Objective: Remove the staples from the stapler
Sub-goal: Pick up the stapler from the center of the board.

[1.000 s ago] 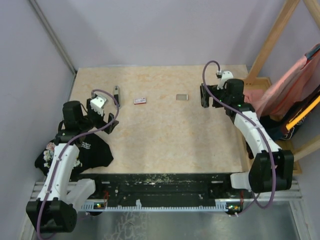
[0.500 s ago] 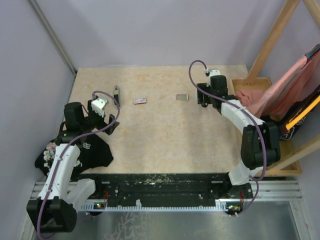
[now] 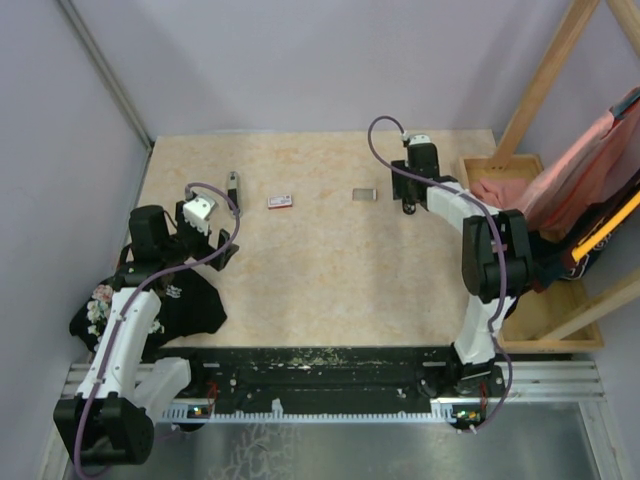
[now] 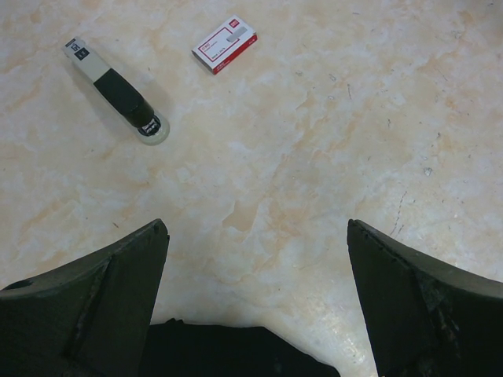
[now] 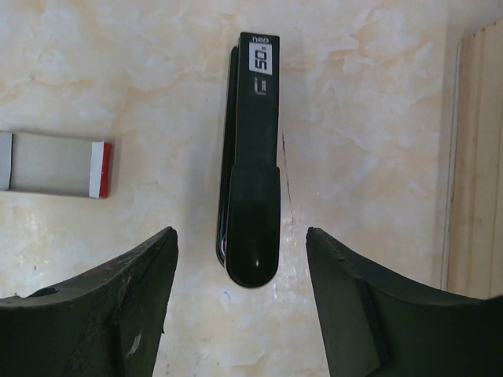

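Observation:
A black stapler lies flat on the table, its rounded end pointing at my right gripper. That gripper is open, its fingers apart on either side of the rounded end without touching it. In the top view the right gripper is at the back right of the table and covers that stapler. A second, smaller black-and-grey stapler lies at the back left. My left gripper hangs wide open and empty near the left edge. The staples are hidden.
A small red-and-white box and a grey box with a red end lie between the two staplers. A wooden tray holding pink cloth borders the right side. Black cloth lies under the left arm.
The right arm has folded inward, its elbow swinging left and back, while its gripper stays by the black stapler with narrower jaws. The left arm has not moved.

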